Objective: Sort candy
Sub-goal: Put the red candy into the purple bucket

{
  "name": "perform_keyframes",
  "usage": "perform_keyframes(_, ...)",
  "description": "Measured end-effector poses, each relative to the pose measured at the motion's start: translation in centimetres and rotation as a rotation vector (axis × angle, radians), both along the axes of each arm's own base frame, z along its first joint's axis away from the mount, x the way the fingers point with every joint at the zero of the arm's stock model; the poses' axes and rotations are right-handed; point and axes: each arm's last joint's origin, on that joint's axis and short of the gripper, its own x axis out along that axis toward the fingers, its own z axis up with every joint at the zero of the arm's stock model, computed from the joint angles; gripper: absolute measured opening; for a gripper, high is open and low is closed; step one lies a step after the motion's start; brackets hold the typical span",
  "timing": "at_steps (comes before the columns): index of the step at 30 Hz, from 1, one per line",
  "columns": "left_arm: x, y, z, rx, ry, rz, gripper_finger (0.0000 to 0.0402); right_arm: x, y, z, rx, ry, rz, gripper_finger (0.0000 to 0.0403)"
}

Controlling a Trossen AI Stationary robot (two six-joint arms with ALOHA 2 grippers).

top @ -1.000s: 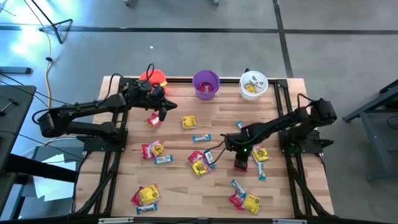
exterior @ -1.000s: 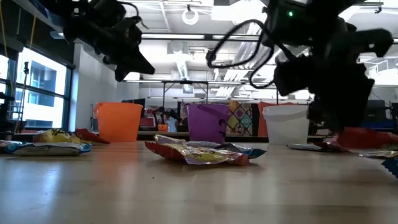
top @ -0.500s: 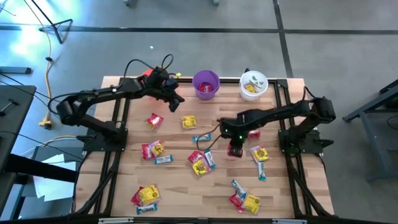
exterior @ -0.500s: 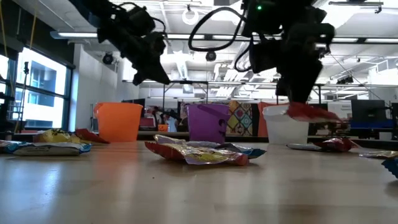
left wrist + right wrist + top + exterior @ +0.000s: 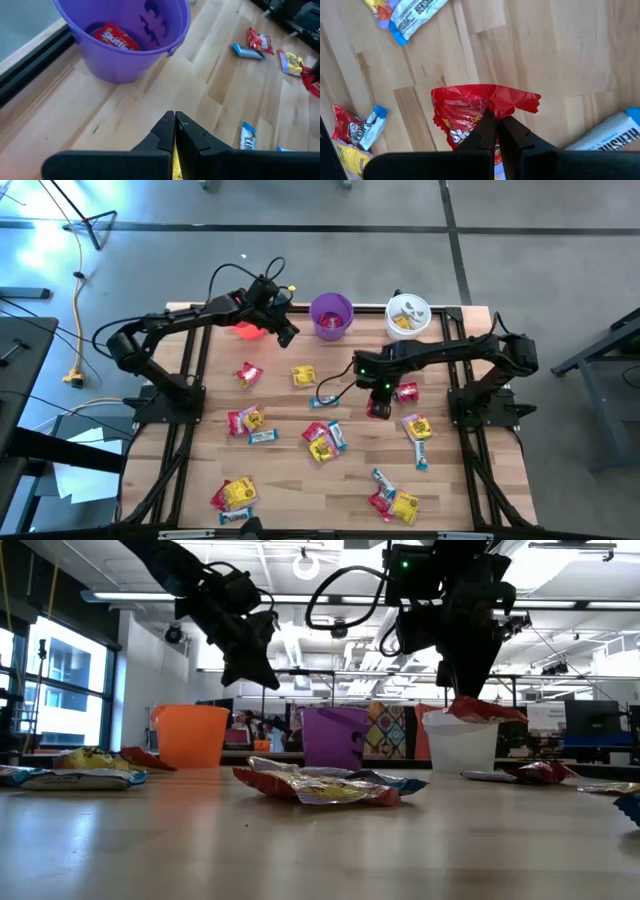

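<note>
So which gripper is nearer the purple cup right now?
Left. The left gripper sits just beside the purple cup, toward the orange cup. The right gripper is farther out over mid-table, holding a red packet.

Robotics lab: open ceiling ducts (image 5: 300, 640), workbenches (image 5: 560, 745), concrete floor (image 5: 300, 250)

Left arm stretched along the far edge of the counter, its pincer (image 5: 288, 338) raised and clamped tight. Right arm reaches toward the middle, pincer (image 5: 378, 408) pointing down, closed, pinching a red packet (image 5: 475, 117).

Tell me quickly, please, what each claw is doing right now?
Left claw: shut on nothing.
Right claw: shut on a red packet.
</note>
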Motion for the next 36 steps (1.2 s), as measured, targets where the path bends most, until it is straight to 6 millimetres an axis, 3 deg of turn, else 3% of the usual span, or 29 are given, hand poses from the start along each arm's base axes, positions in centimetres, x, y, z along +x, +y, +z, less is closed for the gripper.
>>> perform_keyframes(15,-0.4,0.3,-0.2,0.005,0.032,0.034,0.0000,0.0,0.0,0.2,0.005,-0.011,0.015,0.0000)
perform_keyframes(22,-0.4,0.3,-0.2,0.004,0.031,0.035,0.0000,-0.8,-0.1,1.7,0.000,-0.058,-0.005,0.0000)
perform_keyframes(28,-0.4,0.3,-0.2,0.005,0.034,0.032,0.0000,-2.0,-1.9,3.7,-0.062,-0.140,-0.096,0.0000)
perform_keyframes(36,-0.3,0.0,-0.2,0.029,0.044,-0.005,0.0000,-3.5,-6.0,6.1,-0.147,-0.309,-0.233,0.0000)
